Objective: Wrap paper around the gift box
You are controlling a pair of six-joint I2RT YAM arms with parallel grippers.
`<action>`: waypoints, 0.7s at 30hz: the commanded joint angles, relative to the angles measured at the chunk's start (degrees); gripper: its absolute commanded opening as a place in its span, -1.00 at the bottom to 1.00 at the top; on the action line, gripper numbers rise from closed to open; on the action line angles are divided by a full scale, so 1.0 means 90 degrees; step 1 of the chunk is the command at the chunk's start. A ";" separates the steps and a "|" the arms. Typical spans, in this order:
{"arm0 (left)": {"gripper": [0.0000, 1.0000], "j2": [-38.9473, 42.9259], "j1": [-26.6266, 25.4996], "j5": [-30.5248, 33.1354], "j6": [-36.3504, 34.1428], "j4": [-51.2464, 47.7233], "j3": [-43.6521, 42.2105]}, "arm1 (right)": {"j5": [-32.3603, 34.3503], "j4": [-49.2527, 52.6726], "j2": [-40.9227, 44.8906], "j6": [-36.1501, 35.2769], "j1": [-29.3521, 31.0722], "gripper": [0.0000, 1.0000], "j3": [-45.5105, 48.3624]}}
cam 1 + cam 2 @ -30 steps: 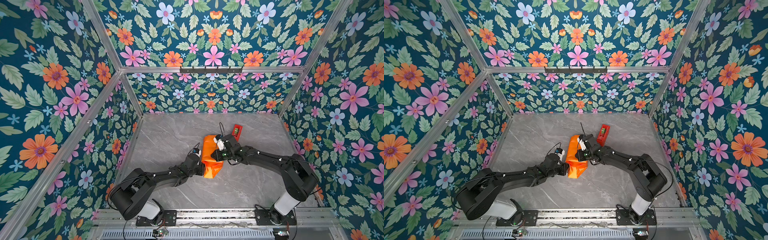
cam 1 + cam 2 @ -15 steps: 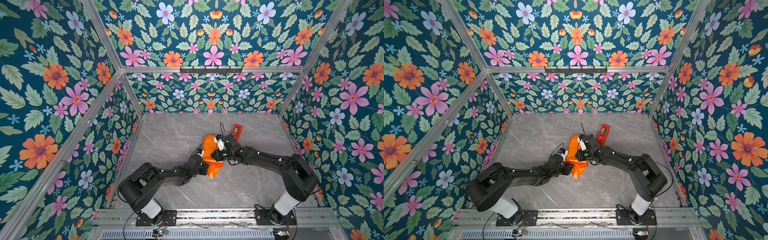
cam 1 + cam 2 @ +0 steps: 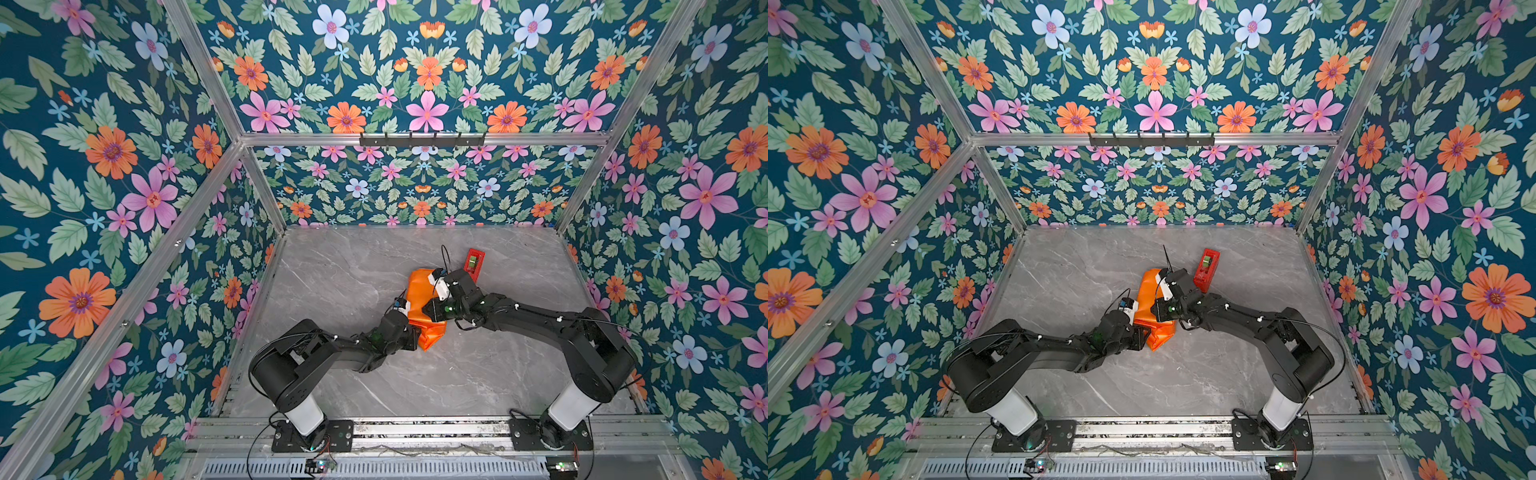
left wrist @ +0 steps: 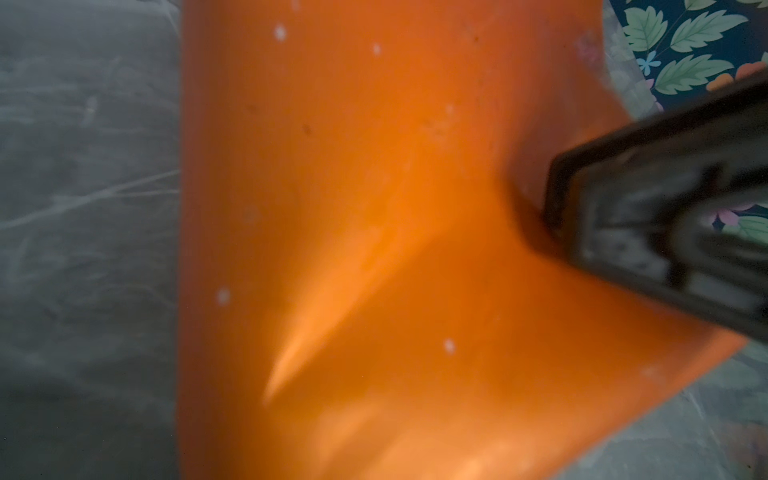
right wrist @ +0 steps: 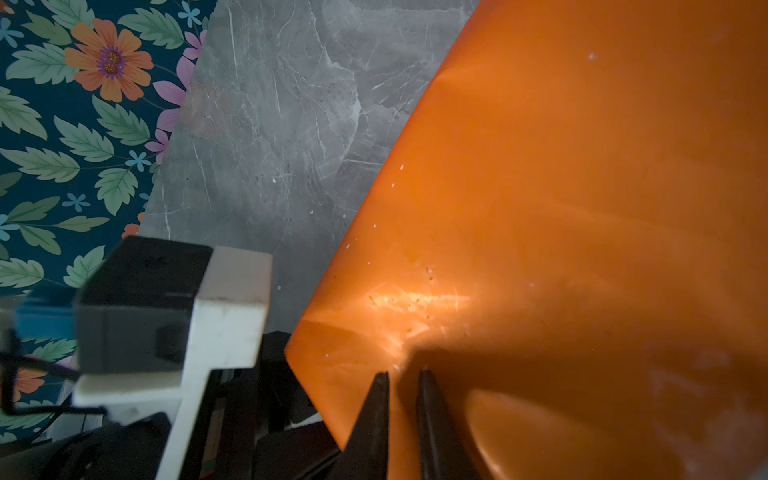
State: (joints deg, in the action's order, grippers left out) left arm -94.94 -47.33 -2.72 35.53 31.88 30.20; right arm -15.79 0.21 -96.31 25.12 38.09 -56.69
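Note:
The orange paper (image 3: 420, 297) (image 3: 1148, 291) lies folded into a bundle mid-table; the gift box is hidden under it. My left gripper (image 3: 414, 334) (image 3: 1144, 332) is pressed against the bundle's near-left end. Its jaws are out of sight in the left wrist view, which the paper (image 4: 374, 208) mostly fills. My right gripper (image 3: 432, 309) (image 3: 1160, 311) reaches over the bundle from the right. In the right wrist view its gripper (image 5: 402, 374) is shut on a fold of the paper (image 5: 582, 208), near a creased corner.
A red tape dispenser (image 3: 473, 262) (image 3: 1206, 266) lies just behind the right wrist. The left arm's camera block (image 5: 166, 311) sits close beside the paper's corner. A black finger (image 4: 665, 216) presses on the paper. Floral walls enclose the grey marble table (image 3: 353, 270).
The left arm has slid toward the bundle's near end and its elbow has swung rightward. The paper's near flap looks shorter and more tucked. The right arm has barely moved.

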 commanded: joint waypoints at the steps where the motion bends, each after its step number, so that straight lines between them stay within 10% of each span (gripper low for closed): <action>1: -0.29 -0.0029 -0.0025 0.0068 -0.0071 0.0168 -0.0024 | -0.0053 0.0734 -0.0070 0.0031 0.0018 -0.67 0.0048; 21: -0.55 -0.0356 -0.0379 -0.0143 -0.0442 0.0451 0.0052 | -0.0062 0.0786 -0.0080 0.0021 0.0026 -0.67 0.0000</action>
State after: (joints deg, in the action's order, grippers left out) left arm -97.30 -50.65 -4.03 32.49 35.11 30.35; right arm -15.64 0.51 -96.38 25.15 38.09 -56.95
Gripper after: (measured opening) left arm 0.218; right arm 0.163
